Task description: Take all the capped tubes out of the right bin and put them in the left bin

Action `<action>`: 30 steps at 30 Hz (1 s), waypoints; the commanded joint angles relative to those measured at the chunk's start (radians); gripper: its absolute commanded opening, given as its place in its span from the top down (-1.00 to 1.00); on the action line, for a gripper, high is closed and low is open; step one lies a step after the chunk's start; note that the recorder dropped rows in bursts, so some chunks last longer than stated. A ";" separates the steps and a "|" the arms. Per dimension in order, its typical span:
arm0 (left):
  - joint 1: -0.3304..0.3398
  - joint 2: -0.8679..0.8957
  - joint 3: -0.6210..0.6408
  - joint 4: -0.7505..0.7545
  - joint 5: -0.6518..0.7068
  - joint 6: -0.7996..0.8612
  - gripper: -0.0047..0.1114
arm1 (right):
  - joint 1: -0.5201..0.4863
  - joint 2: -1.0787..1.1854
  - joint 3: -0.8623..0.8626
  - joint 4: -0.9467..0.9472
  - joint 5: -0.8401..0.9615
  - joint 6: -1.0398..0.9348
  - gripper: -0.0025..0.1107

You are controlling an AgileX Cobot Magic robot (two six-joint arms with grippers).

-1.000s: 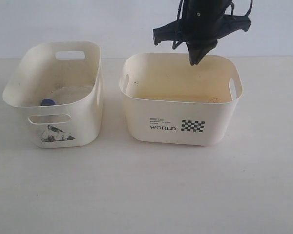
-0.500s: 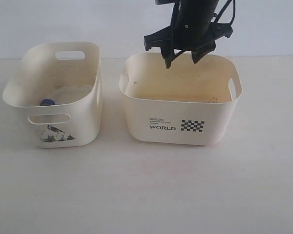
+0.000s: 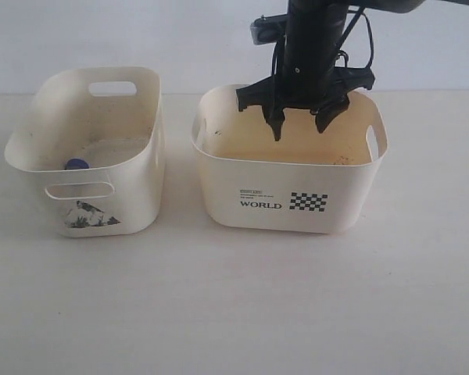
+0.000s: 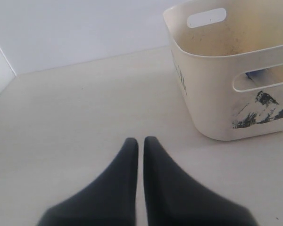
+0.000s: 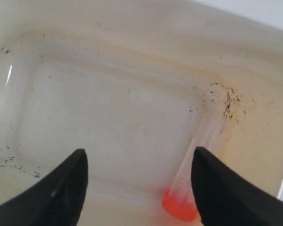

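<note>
My right gripper (image 3: pixel 301 126) hangs open inside the top of the right bin (image 3: pixel 286 199), the cream one marked WORLD. In the right wrist view its open fingers (image 5: pixel 139 153) frame the bin floor, where a clear tube with an orange-red cap (image 5: pixel 188 186) lies next to one fingertip (image 5: pixel 200 157), untouched. The left bin (image 3: pixel 82 207), with the dark picture, holds a blue-capped tube (image 3: pixel 76 165). In the left wrist view my left gripper (image 4: pixel 140 141) is shut and empty above the table, short of the left bin (image 4: pixel 217 94); a blue cap (image 4: pixel 257 74) shows through that bin's slot.
The two bins stand side by side on a pale table (image 3: pixel 234 305) with a narrow gap between them. Dark specks dot the right bin's floor (image 5: pixel 228 106). A pale wall (image 3: pixel 180 39) rises behind the table.
My right gripper has opened from shut and dropped from above the right bin's far rim down into the bin. The bins and the blue cap have not moved.
</note>
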 commanded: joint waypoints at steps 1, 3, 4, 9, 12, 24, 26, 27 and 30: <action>0.000 0.000 -0.004 0.001 -0.005 -0.010 0.84 | 0.001 -0.005 0.005 -0.001 0.043 0.004 -0.12; 0.000 0.000 -0.004 0.001 -0.005 -0.010 0.84 | 0.001 -0.005 0.005 -0.001 0.049 0.004 -0.12; 0.000 0.000 -0.004 0.001 -0.005 -0.010 0.84 | 0.001 -0.005 0.005 -0.001 0.049 0.004 -0.12; 0.000 0.000 -0.004 0.001 -0.005 -0.010 0.84 | 0.001 -0.005 0.005 0.004 0.051 0.004 -0.12; 0.000 0.000 -0.004 0.001 -0.005 -0.010 0.84 | 0.001 -0.005 0.005 0.017 0.066 0.004 -0.12; 0.000 0.000 -0.004 0.001 -0.005 -0.010 0.84 | 0.001 -0.005 0.005 0.017 0.071 0.005 -0.12; 0.000 0.000 -0.004 0.001 -0.005 -0.010 0.84 | 0.001 -0.005 0.005 0.017 0.071 0.005 -0.12; 0.000 0.000 -0.004 0.001 -0.005 -0.010 0.84 | 0.001 -0.005 0.005 0.017 0.071 0.021 -0.12; 0.000 0.000 -0.004 0.001 -0.005 -0.010 0.84 | 0.001 -0.005 0.007 0.014 0.071 0.060 -0.12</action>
